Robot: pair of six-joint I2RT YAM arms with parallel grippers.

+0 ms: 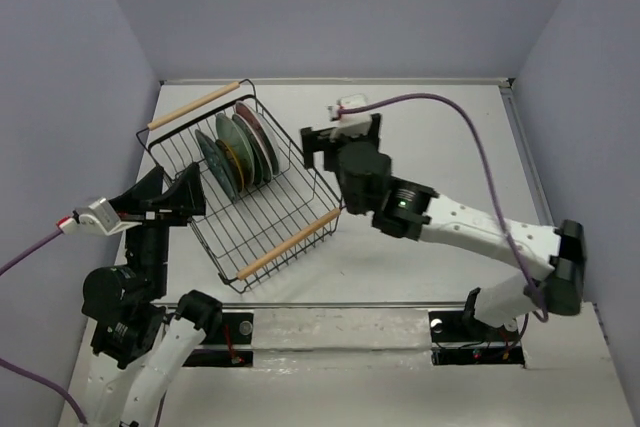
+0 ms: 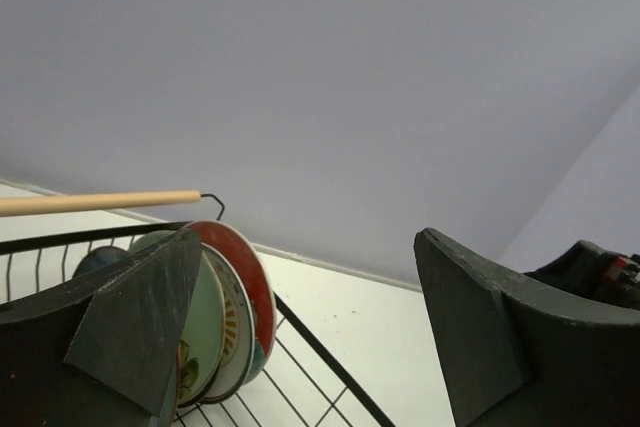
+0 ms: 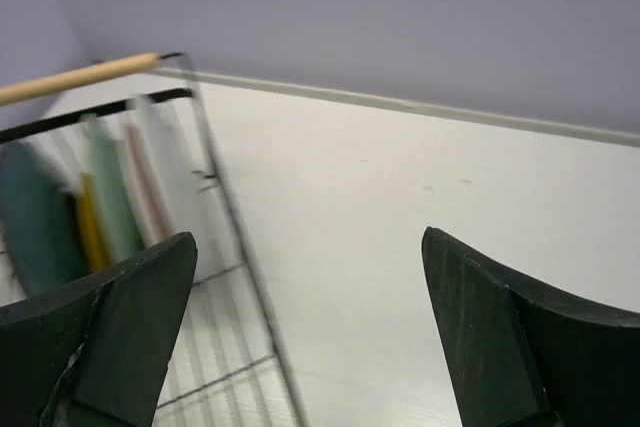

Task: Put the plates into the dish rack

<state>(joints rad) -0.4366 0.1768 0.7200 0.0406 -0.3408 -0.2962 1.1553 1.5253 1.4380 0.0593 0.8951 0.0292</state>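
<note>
Both claws gape wide, holding nothing. Between the left claw [image 1: 172,192] and the right claw [image 1: 342,137] sits the black wire dish rack [image 1: 268,215] with smooth wooden rod handles [image 1: 194,105]. Round glazed plates [image 1: 238,152] stand on edge inside it, just left of the right claw.

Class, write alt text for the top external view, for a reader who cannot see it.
A black wire dish rack sits askew on a white table, a row of plates standing on edge in its far end. The left gripper is open at its left side, the right gripper open beside its right edge.
</note>
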